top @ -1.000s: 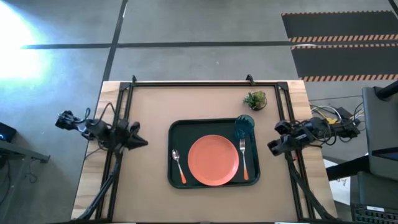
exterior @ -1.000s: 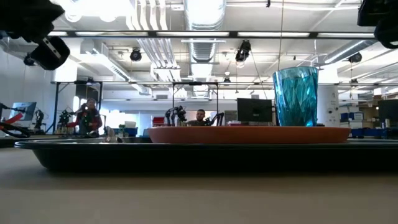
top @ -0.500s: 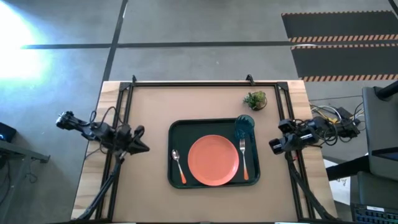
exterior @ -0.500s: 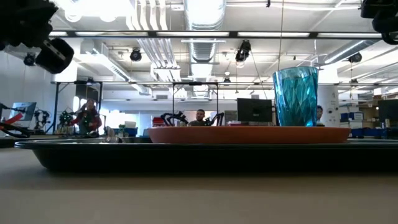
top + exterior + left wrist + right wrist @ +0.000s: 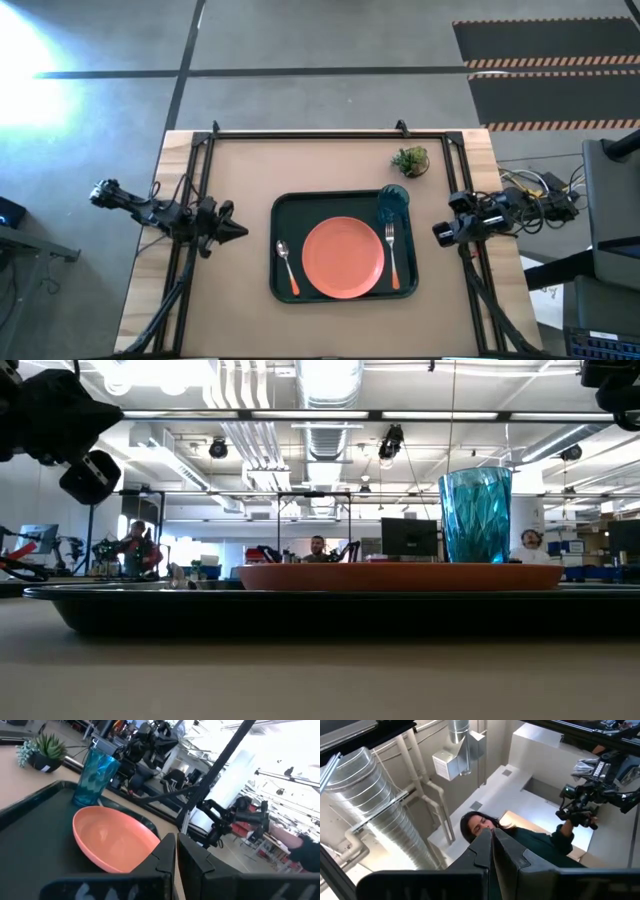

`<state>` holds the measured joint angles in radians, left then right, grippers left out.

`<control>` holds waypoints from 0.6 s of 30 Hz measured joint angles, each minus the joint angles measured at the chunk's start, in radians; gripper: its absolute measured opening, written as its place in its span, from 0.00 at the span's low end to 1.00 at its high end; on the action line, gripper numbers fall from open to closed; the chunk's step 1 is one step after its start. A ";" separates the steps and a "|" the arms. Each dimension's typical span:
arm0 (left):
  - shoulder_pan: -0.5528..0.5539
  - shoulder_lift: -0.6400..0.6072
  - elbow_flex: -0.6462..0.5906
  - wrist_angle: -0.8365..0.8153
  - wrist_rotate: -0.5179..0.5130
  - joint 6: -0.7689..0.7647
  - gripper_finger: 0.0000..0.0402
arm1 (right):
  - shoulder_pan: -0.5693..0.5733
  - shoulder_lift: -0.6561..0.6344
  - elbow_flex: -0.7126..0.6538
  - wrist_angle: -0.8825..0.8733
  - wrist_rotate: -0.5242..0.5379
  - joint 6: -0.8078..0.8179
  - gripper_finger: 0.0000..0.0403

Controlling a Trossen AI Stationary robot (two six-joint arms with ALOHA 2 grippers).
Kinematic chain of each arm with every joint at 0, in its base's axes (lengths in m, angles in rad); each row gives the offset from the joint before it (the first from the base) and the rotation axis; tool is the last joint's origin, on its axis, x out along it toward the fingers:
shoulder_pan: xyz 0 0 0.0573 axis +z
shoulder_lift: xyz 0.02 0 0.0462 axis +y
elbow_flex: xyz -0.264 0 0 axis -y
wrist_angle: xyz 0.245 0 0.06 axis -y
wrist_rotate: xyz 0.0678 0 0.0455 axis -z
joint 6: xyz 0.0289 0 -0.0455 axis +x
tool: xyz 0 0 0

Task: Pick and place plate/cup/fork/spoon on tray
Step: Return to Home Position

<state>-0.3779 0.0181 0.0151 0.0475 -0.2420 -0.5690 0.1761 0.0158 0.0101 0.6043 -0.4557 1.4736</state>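
Observation:
The dark green tray lies at the table's middle. The orange-red plate rests flat at its centre. The spoon lies on the tray left of the plate, the fork right of it. The teal-blue cup stands upright in the tray's far right corner; it also shows in the left wrist view. My left gripper is shut and empty, left of the tray. My right gripper is shut and empty, right of the tray, tipped upward.
A small green potted plant stands on the table beyond the tray's far right corner. A dark metal frame runs along the table's far edge and sides. People show in the room beyond the table.
My left gripper has moved a little toward the table's right edge and the tray, and lower in the low view. My right gripper has drawn back slightly toward the right edge. The tableware has stayed where it was.

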 joint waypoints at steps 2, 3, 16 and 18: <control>0.000 0.000 0.000 0.000 0.001 -0.002 0.00 | 0.000 0.000 0.000 0.000 0.000 0.000 0.02; 0.000 0.000 -0.002 0.002 0.004 -0.001 0.00 | 0.000 0.000 0.000 0.000 0.000 0.001 0.02; 0.006 0.118 -0.006 0.053 -0.011 0.492 0.00 | 0.000 0.002 0.000 -0.003 -0.024 0.007 0.02; 0.006 0.141 -0.004 0.075 -0.037 0.552 0.00 | 0.000 0.010 0.000 -0.011 -0.025 -0.011 0.02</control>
<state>-0.3721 0.1587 0.0109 0.1227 -0.2789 -0.0169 0.1761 0.0260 0.0101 0.5929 -0.4802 1.4629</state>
